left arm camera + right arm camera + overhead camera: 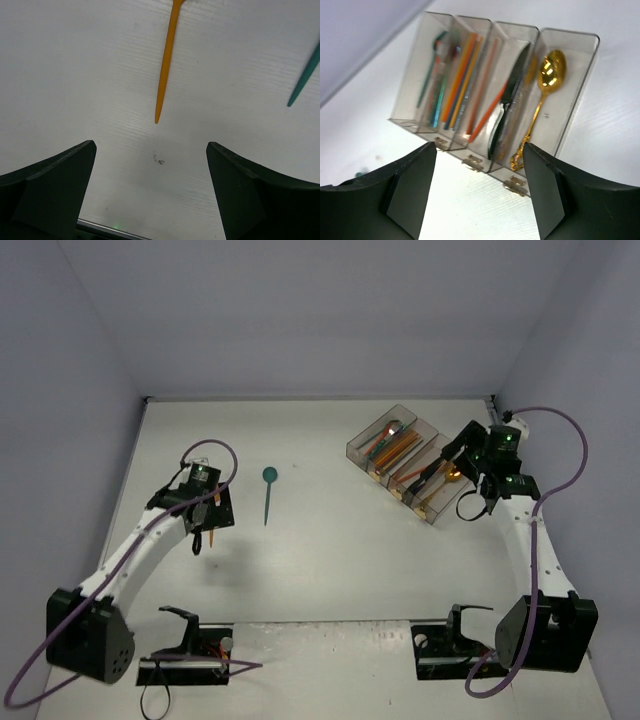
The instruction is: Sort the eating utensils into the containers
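Note:
An orange utensil (165, 65) lies on the table just ahead of my left gripper (150, 160), which is open and empty above it. In the top view the orange utensil (213, 536) pokes out from under the left gripper (205, 518). A teal spoon (269, 490) lies to its right; its handle tip (304, 82) shows in the left wrist view. The containers (362, 445) stand at the back right, four joined smoky bins (580, 100) holding teal, orange, black and gold utensils, among them a gold spoon (544, 95) and a black knife (506, 112). My right gripper (480, 150) is open and empty above their right end, and also shows in the top view (447, 468).
White table with grey walls on three sides. The arm bases and two black stands (185, 645) sit at the near edge. Purple cables loop beside both arms.

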Robot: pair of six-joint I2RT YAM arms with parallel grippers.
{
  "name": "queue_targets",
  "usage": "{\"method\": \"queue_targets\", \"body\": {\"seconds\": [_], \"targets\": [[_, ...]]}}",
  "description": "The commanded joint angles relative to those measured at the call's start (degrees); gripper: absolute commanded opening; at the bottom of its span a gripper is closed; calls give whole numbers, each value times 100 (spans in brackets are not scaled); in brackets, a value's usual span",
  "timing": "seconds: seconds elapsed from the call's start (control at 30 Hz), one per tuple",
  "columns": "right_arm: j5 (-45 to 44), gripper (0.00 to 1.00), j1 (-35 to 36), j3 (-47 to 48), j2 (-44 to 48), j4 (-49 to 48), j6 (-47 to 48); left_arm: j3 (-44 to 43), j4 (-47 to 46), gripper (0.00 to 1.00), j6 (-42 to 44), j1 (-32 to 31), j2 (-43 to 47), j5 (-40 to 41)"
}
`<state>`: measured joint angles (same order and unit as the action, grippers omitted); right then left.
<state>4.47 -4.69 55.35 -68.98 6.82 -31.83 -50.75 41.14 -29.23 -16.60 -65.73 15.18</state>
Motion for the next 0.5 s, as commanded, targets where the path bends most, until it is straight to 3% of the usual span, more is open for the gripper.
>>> {"method": "queue_targets", "body": {"seconds": [0.0,0.2,0.47], "targets": [[500,68,3,202,513,76,283,-419,-226,90,232,424,-848,-586],[1231,69,3,-128,929,160,286,-893,-407,77,659,992,-1808,-1082],[1626,70,3,-434,1352,238,341,-1474,-564,54,1039,1159,-2951,-1093]]}}
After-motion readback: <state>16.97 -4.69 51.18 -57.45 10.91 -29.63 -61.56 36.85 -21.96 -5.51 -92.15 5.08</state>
